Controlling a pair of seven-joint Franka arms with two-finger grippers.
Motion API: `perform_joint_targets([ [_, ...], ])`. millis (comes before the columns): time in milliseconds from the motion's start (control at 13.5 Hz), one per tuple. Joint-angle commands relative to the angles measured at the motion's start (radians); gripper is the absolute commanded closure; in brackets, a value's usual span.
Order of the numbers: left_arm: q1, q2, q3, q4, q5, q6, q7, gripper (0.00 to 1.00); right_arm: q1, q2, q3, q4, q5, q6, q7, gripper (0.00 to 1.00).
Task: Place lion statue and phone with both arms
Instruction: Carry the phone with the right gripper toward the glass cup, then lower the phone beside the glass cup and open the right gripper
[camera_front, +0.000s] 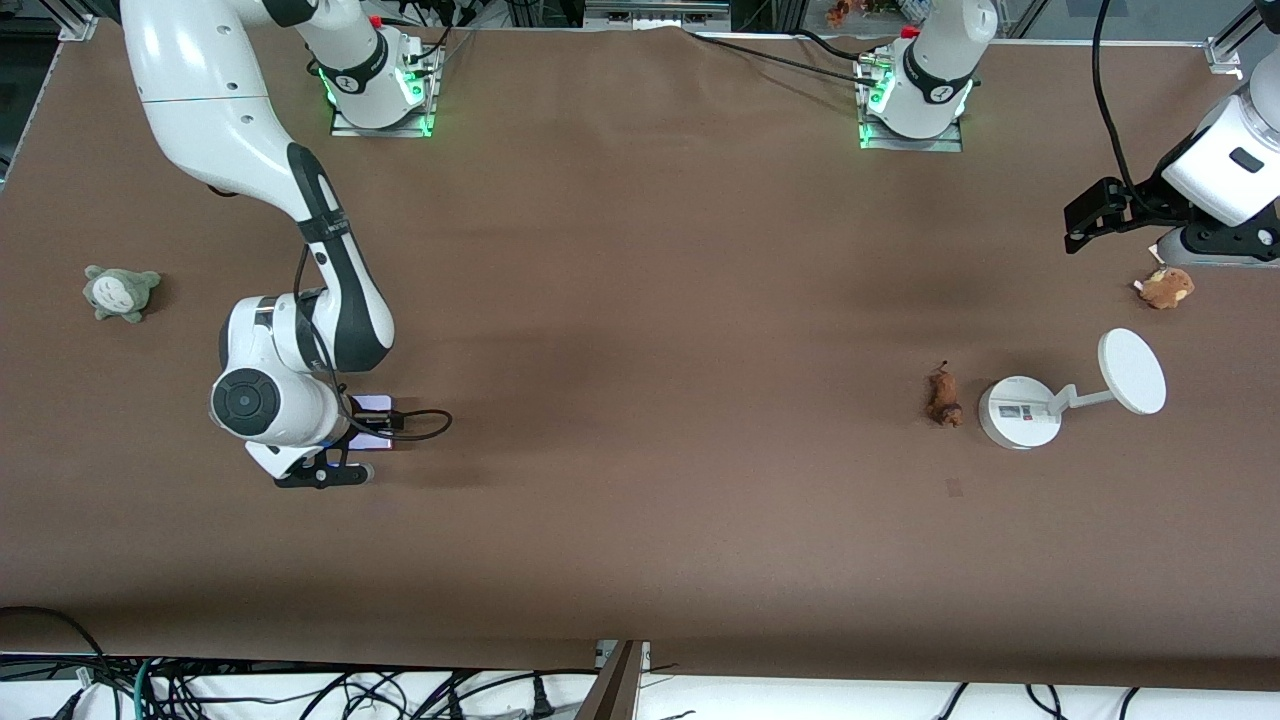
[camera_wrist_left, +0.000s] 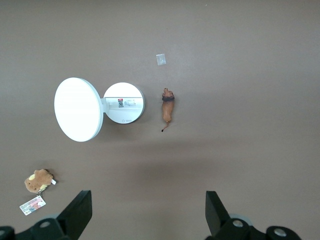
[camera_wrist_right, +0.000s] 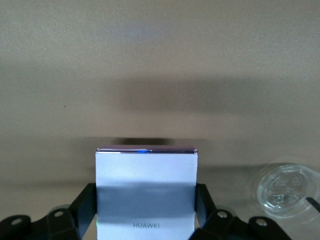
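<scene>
Right gripper (camera_front: 345, 440): low at the right arm's end of the table, fingers (camera_wrist_right: 84, 204) pressed on both sides of the phone (camera_wrist_right: 146, 192), pinching it
Phone: held in that grip, lavender edge showing beneath the wrist in the front view (camera_front: 372, 404), "HUAWEI" readable on its pale face
Left gripper (camera_wrist_left: 147, 212): raised over the left arm's end of the table, fingers spread with nothing between them; that arm waited
Lion statue (camera_front: 942, 396): lay on the table just beside the white stand (camera_front: 1020, 412), at about 9 o'clock from its round base, apart from it
Tan plush toy (camera_front: 1165, 287): at about 1 o'clock from the stand, near the left arm
Grey-green plush (camera_front: 120, 291): at about 10 o'clock from the right gripper, well apart
</scene>
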Motion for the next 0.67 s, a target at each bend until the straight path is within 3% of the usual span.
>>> perform_joint_targets([
  [0, -0.007, -0.005, 0.005, 0.002, -0.016, -0.011, 0.011, 0.00, -0.011, -0.009, 0.014, -0.020, -0.015, 0.006, -0.014, 0.40],
  [593, -0.005, -0.005, 0.005, 0.002, -0.016, -0.012, 0.011, 0.00, -0.019, 0.013, 0.012, -0.040, -0.015, 0.046, -0.047, 0.40],
])
